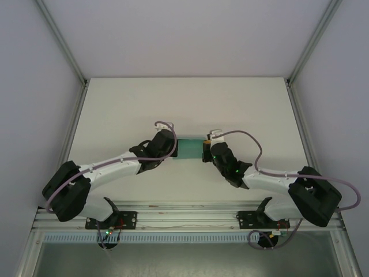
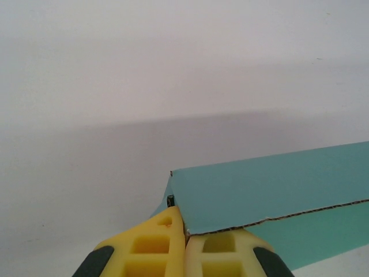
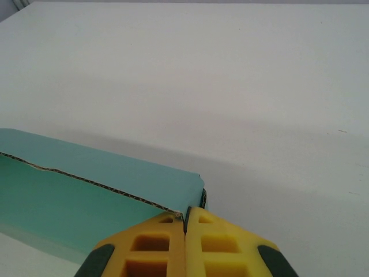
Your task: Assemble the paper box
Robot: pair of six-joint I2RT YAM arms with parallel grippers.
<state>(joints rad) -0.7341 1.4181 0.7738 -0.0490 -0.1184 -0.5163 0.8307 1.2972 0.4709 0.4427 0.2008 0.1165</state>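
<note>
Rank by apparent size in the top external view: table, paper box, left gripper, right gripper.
1. table
2. left gripper and right gripper: they look alike, so not ranked
3. paper box: smallest as seen, with its ends covered by the grippers

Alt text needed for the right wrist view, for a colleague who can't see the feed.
The right end effector, its yellow fingers pressed together, is shut on the end edge of a teal-green corrugated card box. The box stretches away to the left, with the white table behind it.
</note>
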